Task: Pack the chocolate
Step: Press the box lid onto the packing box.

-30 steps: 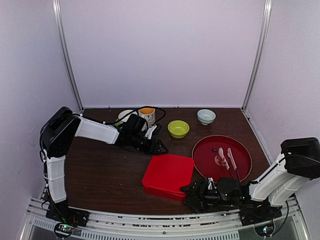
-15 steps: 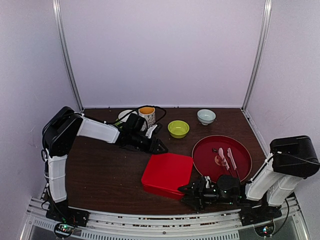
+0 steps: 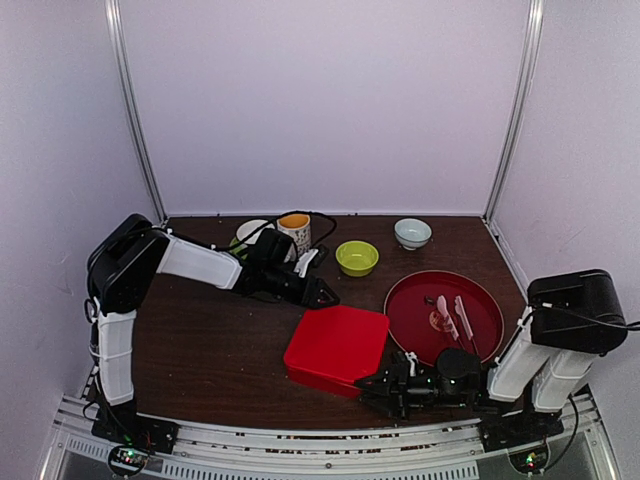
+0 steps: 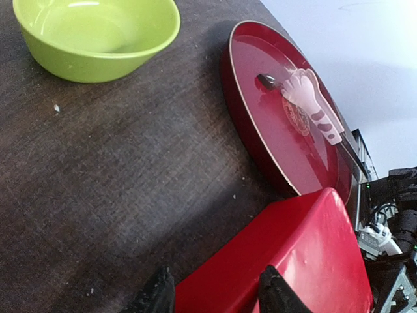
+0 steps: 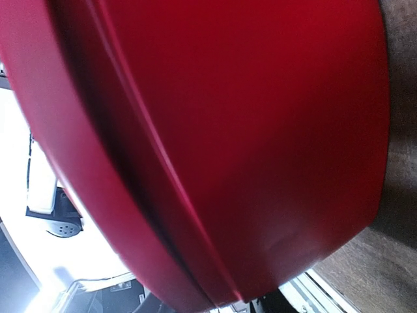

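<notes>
tabletop (image 3: 215,345): chocolate (image 4: 298,117) on tray (image 4: 273,151), apart from left fingers (image 4: 158,295) and right fingers (image 3: 374,384), grips unclear.

Robot test cell: white panels (image 3: 320,100) in aluminium posts (image 3: 135,110) enclose a dark tabletop (image 3: 220,340); arms (image 3: 195,260) bolted to near rail (image 3: 300,445).

Overhead view from near edge, wrist cameras close-up — all share red box (image 3: 337,347).

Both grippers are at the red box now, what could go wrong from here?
The left gripper straddles only a corner of the red box, so it may slip off. With the right gripper at the opposite near edge, an uneven pull could shove the box into the red tray.
</notes>
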Robot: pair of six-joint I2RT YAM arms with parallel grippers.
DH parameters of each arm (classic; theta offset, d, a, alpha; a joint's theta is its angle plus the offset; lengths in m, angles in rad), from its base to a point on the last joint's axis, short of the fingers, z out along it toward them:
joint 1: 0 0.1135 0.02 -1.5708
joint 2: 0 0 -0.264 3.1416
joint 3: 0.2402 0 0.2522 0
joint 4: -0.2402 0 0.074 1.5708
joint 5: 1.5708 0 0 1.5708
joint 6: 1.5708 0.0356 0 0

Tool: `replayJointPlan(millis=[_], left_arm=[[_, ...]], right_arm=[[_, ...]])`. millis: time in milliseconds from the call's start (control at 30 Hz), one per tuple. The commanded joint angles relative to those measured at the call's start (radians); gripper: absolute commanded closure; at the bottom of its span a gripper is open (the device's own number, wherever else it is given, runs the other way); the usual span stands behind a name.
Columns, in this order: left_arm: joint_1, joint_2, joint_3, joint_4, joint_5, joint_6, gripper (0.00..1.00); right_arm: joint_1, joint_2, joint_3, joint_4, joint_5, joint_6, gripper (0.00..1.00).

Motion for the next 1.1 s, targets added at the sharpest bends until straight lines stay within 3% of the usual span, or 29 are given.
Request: replayJointPlan(millis=[0,167,300,467,633,733,867,1067], left_arm=[[-0.119,0.031,-0.019,-0.065,0.140,-0.002,0.56],[-0.120,0.036,0.005,-0.107,0.107,0.019,0.55],[-0.114,0.035,0.035,-0.136,0.078,0.022,0.55],[-0.097,0.027,0.057,-0.141,0.037,0.001,0.54],[-0.079,0.014,0.061,-0.151,0.016,0.004,0.54],[-0.076,0.007,0.060,-0.158,0.010,0.009,0.54],[-0.076,0.002,0.054,-0.151,0.006,0.004,0.54],[-0.076,-0.021,0.009,-0.129,-0.027,-0.029,0.54]], right_arm=[[-0.040,0.082,-0.021,-0.034,0.104,-0.017,0.66],[-0.040,0.106,-0.031,0.047,0.101,-0.012,0.52],[-0.036,0.012,-0.053,-0.046,0.111,-0.030,0.46],[-0.024,-0.231,-0.037,-0.376,0.123,-0.084,0.31],[-0.013,-0.462,0.049,-0.867,0.145,-0.175,0.08],[-0.012,-0.550,0.103,-1.093,0.187,-0.234,0.01],[-0.012,-0.558,0.158,-1.211,0.226,-0.293,0.01],[-0.001,-0.477,0.207,-1.196,0.217,-0.316,0.05]])
